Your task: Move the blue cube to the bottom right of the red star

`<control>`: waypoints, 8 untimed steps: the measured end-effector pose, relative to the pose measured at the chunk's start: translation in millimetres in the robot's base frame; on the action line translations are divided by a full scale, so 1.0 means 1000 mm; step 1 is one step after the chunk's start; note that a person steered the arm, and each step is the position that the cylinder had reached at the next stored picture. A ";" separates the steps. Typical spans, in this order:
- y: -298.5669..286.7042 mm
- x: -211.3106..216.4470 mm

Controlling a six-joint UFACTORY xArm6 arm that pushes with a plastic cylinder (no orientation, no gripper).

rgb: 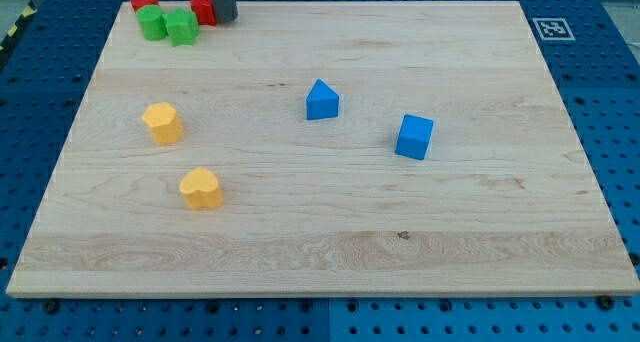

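From my remote seat I take the blue cube [414, 136] as my landmark: it sits on the wooden board [330, 242] a little toward the view's right of the middle, standing alone with bare wood all around it. Just to the view's left of the cube and slightly higher lies a blue triangular block [322, 100], near it but not touching. Far to the view's left of the cube is a yellow block [162, 122], its shape roughly hexagonal, and below that, still well apart from the cube, a yellow heart-shaped block [201, 188]. Up in the view's top-left corner, far from the cube, a cluster gathers: two green blocks [167, 25] pressed side by side, a red block [144, 0] just above them whose shape I cannot make out, and a second red block [203, 5] to their right, also too hidden to name as the star with certainty. My rod comes down at that cluster; my tip [224, 17] stands touching or just beside the right-hand red block, a long way up and left of the cube. The arm carries no hand, only the rod, so nothing is pinched. A black-and-white marker [551, 28] sits beyond the board's top-right corner, above and right of the cube.
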State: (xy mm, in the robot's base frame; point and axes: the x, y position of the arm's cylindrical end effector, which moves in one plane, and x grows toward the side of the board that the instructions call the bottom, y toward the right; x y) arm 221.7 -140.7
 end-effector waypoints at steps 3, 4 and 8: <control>0.170 0.128; 0.230 0.201; 0.297 0.255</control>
State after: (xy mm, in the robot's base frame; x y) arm 476.7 156.4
